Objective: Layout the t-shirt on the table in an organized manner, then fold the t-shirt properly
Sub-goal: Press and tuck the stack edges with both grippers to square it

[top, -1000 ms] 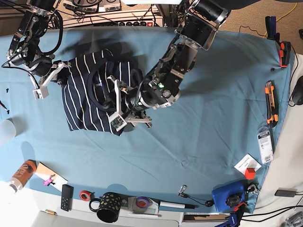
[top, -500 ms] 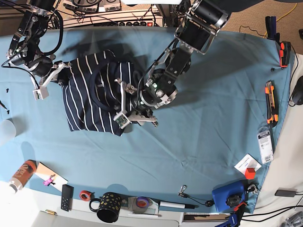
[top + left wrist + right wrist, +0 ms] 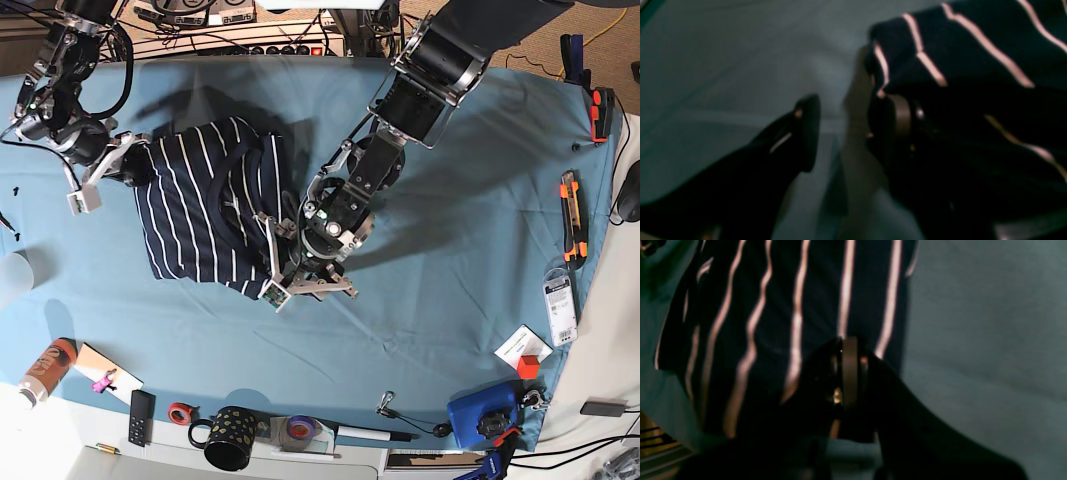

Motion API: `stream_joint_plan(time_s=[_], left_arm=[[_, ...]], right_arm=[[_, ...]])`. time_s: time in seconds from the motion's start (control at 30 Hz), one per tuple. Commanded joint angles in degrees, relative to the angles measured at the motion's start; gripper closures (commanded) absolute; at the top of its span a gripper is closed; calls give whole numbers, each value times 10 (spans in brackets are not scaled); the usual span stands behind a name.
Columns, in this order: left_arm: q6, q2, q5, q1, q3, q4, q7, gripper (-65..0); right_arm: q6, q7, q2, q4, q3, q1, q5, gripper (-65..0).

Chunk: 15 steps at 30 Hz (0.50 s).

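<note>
Teal cloth covers the table (image 3: pixel 460 200), where the t-shirt (image 3: pixel 200 200) lies bunched toward its left end. At the shirt's left edge the right gripper (image 3: pixel 845 373) pinches the striped fabric, likely anchoring it. At the shirt's lower right corner the left gripper (image 3: pixel 843 130) is partly open, one finger under the hem, probably to seize and spread it.

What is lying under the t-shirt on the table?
Only the teal table cloth shows around the t-shirt. The shirt is bunched in layers, so anything beneath it is covered and cannot be seen.
</note>
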Motion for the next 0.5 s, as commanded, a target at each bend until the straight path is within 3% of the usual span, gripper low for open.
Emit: stream_joint_plan(time_s=[0.0, 0.2, 0.47], left_arm=[[23, 9, 17, -17, -3, 9, -11, -279], [-2, 10, 2, -17, -2, 9, -4, -279], [-11, 13, -54, -15, -1, 68, 85, -279]], right_arm=[[1, 11, 10, 10, 14, 5, 12, 0], [1, 10, 10, 10, 61, 7, 55, 0], [1, 10, 10, 9, 65, 49, 67, 0]])
